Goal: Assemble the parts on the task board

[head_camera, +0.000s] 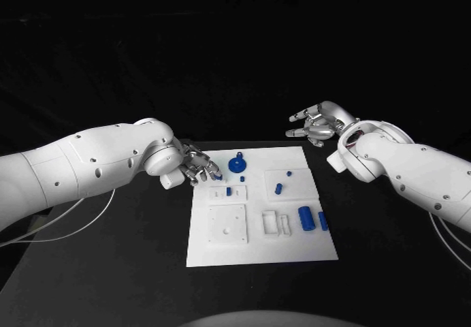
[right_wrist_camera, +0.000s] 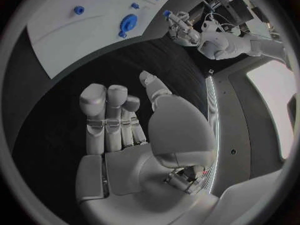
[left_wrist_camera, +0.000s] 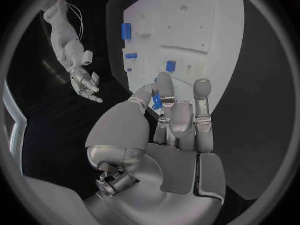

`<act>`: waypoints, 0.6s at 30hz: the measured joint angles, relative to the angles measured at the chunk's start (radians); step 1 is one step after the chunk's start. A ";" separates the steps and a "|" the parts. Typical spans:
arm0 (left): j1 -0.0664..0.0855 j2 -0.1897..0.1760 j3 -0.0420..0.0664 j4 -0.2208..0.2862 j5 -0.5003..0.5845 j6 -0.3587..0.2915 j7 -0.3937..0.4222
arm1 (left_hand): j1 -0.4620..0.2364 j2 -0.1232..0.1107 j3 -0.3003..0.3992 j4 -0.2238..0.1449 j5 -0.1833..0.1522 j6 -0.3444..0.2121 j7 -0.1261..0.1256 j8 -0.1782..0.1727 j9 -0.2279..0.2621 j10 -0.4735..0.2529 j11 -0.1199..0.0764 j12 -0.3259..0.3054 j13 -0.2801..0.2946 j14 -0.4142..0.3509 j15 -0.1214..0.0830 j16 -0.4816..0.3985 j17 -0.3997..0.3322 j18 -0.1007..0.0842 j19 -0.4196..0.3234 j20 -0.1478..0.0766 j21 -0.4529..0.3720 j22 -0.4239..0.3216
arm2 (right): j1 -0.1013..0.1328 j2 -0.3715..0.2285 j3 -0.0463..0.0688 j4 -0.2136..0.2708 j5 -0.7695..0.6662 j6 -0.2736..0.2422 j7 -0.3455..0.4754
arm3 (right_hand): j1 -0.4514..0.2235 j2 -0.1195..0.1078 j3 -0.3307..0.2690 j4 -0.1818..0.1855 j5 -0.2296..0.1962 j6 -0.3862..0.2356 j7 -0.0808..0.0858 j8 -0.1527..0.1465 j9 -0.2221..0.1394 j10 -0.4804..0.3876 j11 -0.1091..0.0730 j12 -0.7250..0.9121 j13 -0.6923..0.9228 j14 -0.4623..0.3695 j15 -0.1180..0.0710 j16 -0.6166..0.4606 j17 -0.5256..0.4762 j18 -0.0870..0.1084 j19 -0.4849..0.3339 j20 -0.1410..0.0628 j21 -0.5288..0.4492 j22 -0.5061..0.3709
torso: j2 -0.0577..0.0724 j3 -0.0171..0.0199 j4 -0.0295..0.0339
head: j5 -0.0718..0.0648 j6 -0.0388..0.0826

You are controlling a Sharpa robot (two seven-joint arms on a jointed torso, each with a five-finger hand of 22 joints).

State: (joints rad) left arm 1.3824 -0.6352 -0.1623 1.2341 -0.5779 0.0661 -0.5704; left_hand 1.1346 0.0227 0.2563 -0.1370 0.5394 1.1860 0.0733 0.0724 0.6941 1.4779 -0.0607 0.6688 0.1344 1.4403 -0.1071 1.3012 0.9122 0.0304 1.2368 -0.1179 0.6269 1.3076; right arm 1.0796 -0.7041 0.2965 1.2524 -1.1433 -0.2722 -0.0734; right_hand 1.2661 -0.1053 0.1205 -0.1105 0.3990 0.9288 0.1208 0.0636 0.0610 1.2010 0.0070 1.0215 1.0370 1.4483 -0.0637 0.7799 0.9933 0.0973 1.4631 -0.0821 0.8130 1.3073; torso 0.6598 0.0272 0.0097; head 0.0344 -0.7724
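Left hand (head_camera: 199,168) at the board's (head_camera: 295,242) far left corner, pinching a small blue part (left_wrist_camera: 157,101) between thumb and fingertips. Part held well above the white surface, beside the round blue knob (head_camera: 237,163) and over the plate carrying a short blue peg (head_camera: 229,191). Target seat judged to lie directly below and slightly right of the fingertips, so a descent only. Long axis of the pinched part not determinable. Right hand (head_camera: 317,124) spread, holding nothing, off the board's far right corner, well apart from the parts; left clearly nearer. Head view shows the part at the fingertips; left wrist view confirms the pinch. Right wrist view confirms an unloaded palm (right_wrist_camera: 134,135).
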 measured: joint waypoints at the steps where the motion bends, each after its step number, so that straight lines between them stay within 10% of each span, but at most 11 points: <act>1: 0.000 -0.002 -0.005 0.005 -0.002 -0.003 -0.002 | 0.000 0.000 0.002 0.001 0.006 0.000 0.000 0.000 0.009 0.000 0.000 0.000 0.003 0.000 0.000 0.000 0.003 0.000 0.000 0.000 0.000 0.000 | 0.000 0.000 0.000 0.000 0.000 0.000 0.000 | 0.000 0.000 0.000 0.000 0.000 0.000 0.000 0.000 0.000 0.000 0.000 0.000 0.000 0.000 0.000 0.000 0.000 0.000 0.000 0.000 0.000 0.000 | 0.000 0.0002 0.0002 | 0.000 -0.001; 10: 0.000 -0.001 -0.061 0.027 -0.040 -0.033 -0.011 | -0.040 -0.015 0.037 -0.022 0.066 0.004 0.003 0.006 0.116 0.007 0.000 0.000 0.009 0.007 -0.004 0.007 0.021 0.000 0.000 0.000 0.008 0.000 | 0.000 0.000 0.000 0.000 0.001 0.001 0.000 | 0.000 0.000 0.003 -0.003 0.004 0.000 0.000 0.000 0.000 0.000 0.000 0.000 -0.001 0.000 0.000 0.000 0.000 0.000 0.000 0.000 0.000 0.000 | 0.000 0.0003 0.0008 | 0.002 -0.004; 18: -0.004 0.009 -0.076 0.027 -0.073 -0.063 -0.011 | -0.052 -0.018 0.039 -0.024 0.073 0.005 0.003 0.006 0.161 0.007 0.000 0.013 0.013 0.007 -0.004 0.007 0.021 0.000 0.000 0.000 0.010 0.000 | 0.000 -0.001 0.000 0.001 0.002 0.001 0.000 | 0.000 0.000 0.003 -0.003 0.004 0.000 0.000 0.000 0.000 0.000 0.000 0.000 -0.001 0.000 0.000 0.000 0.000 0.000 0.000 0.000 0.000 0.000 | 0.001 0.0005 0.0003 | 0.004 -0.008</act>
State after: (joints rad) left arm 1.3785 -0.6264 -0.2380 1.2612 -0.6508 0.0033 -0.5816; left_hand 1.0828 0.0050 0.2950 -0.1610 0.6128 1.1908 0.0760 0.0784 0.8551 1.4849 -0.0606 0.6814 0.1475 1.4475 -0.1108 1.3083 0.9328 0.0304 1.2367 -0.1179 0.6364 1.3073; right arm 1.0795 -0.7055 0.2964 1.2535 -1.1416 -0.2713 -0.0734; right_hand 1.2661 -0.1053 0.1232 -0.1132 0.4029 0.9287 0.1208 0.0636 0.0610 1.2011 0.0071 1.0215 1.0362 1.4483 -0.0637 0.7800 0.9931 0.0972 1.4631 -0.0821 0.8130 1.3073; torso 0.6607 0.0277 0.0100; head 0.0381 -0.7800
